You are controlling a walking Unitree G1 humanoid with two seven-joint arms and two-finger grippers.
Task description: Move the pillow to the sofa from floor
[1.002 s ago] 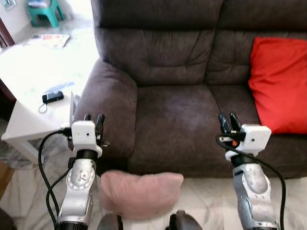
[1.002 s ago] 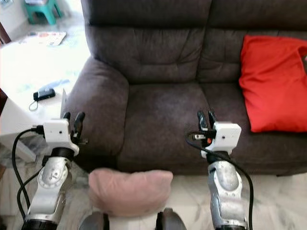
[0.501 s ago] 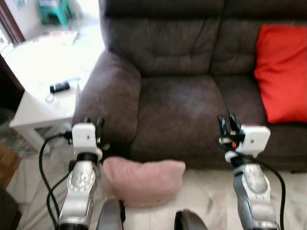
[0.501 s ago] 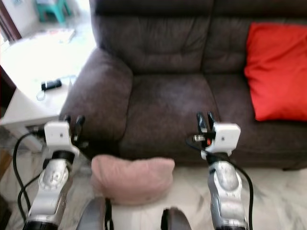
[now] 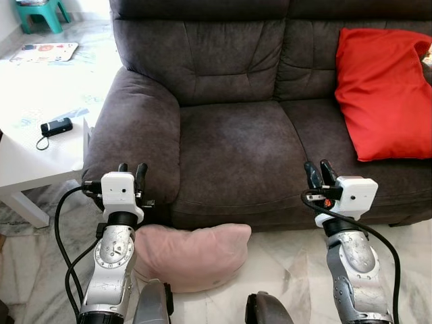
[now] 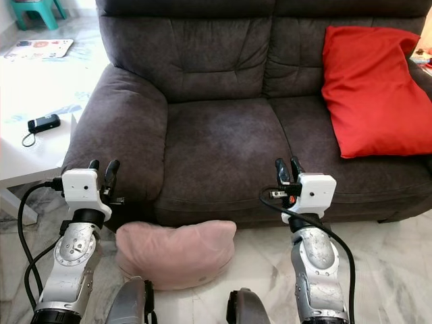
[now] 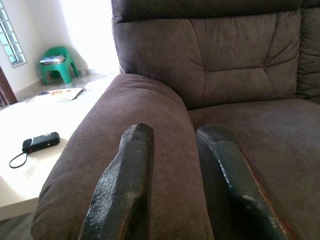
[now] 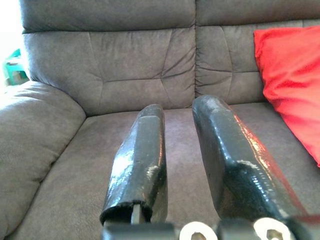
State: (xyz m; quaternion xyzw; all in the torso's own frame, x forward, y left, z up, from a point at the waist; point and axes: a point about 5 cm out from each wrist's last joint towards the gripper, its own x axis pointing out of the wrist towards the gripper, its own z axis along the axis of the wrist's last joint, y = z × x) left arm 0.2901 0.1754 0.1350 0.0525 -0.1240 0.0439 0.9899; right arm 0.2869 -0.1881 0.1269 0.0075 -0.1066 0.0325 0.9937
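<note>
A soft pink pillow (image 5: 192, 256) lies on the marble floor, against the foot of the dark brown sofa (image 5: 236, 148). My left gripper (image 5: 131, 169) is raised above the pillow's left end, in front of the sofa's armrest (image 7: 140, 115). Its fingers (image 7: 125, 185) stand a little apart with nothing between them. My right gripper (image 5: 316, 167) hovers over the front edge of the seat cushion (image 8: 90, 165), to the right of the pillow. It is open and empty as well. Neither gripper touches the pillow.
A red cushion (image 5: 381, 94) leans on the sofa's right seat. A white low table (image 5: 27, 158) with a black device (image 5: 56, 126) stands left of the armrest. A green stool (image 5: 39, 9) is far back left. Pale marble floor (image 5: 290, 256) lies before the sofa.
The whole picture has shifted and sharpened, so the camera moved. The pillow stays by the sofa's foot, and both arms are a little lower but still raised.
</note>
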